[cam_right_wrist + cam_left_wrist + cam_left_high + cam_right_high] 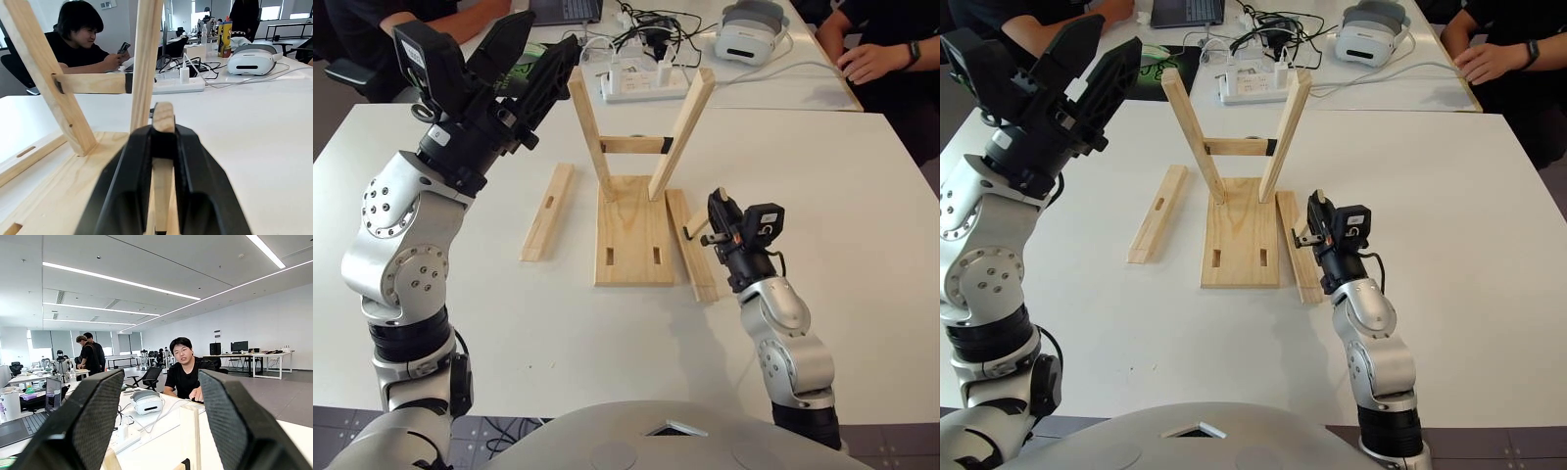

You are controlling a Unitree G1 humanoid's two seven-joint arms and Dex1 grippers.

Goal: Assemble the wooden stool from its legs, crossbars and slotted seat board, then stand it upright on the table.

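The slotted seat board (632, 245) lies flat mid-table. Two legs (591, 132) (683, 129) stand tilted up from its far end, joined by a crossbar (631, 145). One loose leg (548, 211) lies to the board's left. Another leg (691, 247) lies along its right edge. My right gripper (718, 208) is low over that right leg, shut on a short wooden crossbar (163, 115) that pokes up between its fingers. My left gripper (551, 31) is raised high to the left of the standing legs, open with nothing between its fingers (93, 416).
Beyond the white table (842, 215), a second table holds a power strip (641, 86), cables, a white headset (752, 37) and a laptop (564, 8). People sit at that far table. Bare tabletop lies to the right and front.
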